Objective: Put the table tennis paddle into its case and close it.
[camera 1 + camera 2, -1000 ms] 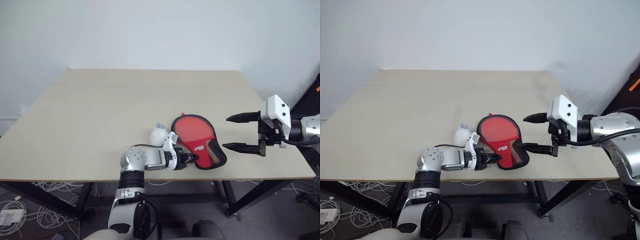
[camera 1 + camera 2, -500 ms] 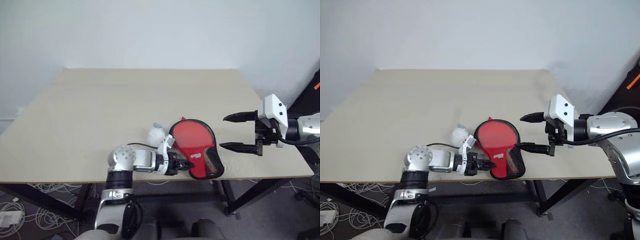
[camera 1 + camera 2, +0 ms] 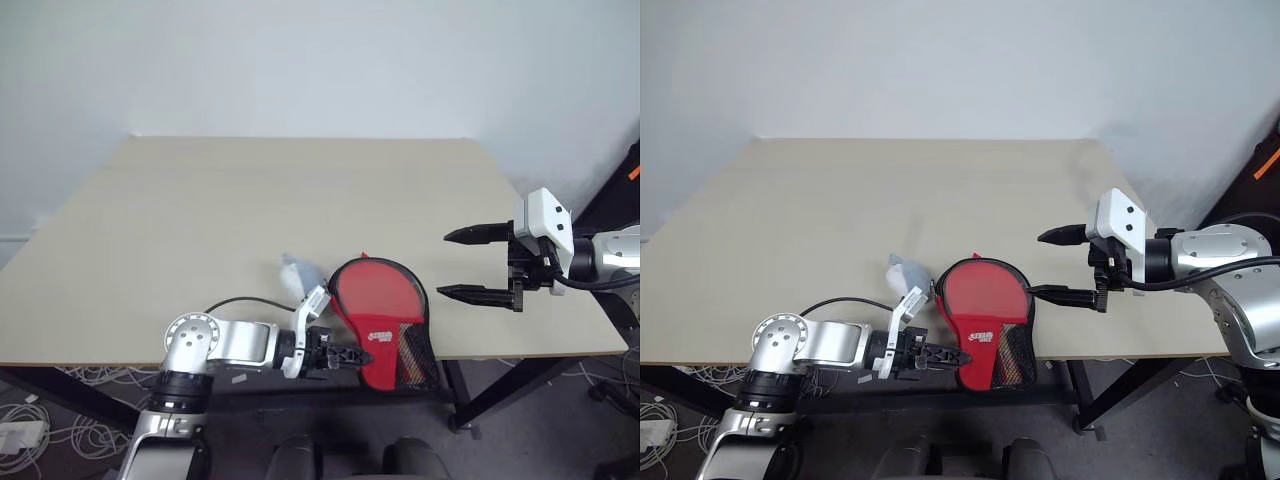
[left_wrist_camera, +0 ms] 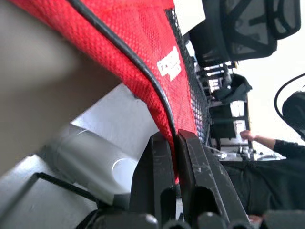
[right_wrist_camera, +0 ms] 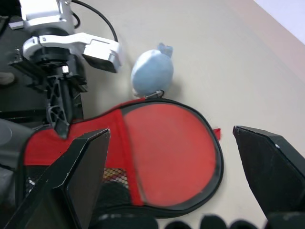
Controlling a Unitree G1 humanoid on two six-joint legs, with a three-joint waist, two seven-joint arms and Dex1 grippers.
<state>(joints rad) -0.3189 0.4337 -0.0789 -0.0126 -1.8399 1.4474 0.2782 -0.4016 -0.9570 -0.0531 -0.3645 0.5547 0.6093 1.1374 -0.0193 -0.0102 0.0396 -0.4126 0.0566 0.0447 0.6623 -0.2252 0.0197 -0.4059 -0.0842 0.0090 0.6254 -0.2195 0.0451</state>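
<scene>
The left arm lies low along the near edge of the table [image 3: 200,200], its forearm almost level and pointing toward the right. The left gripper [image 3: 352,354] is closed on the case [image 3: 385,320] — the left wrist view shows the two black fingers [image 4: 157,167] pressed together on the black edging of the red fabric. The case lies at the near edge of the table with its round red part on the surface, while its narrow end with the white logo and the black mesh panel hangs over the edge. The table tennis paddle cannot be made out apart from the case, so it is not possible to say where it is.

The right arm comes in from the right side and is held above the table, well apart from the case. The right gripper [image 3: 462,265] points toward the left with its fingers spread wide — nothing is between them.

A small pale blue soft toy [image 3: 300,272] lies on the table just beside the round end of the case, on its far-left side. A black cable [image 3: 240,302] loops along the left forearm to the white mount at its wrist. Under the table, white cables [image 3: 40,410] lie on the floor.
</scene>
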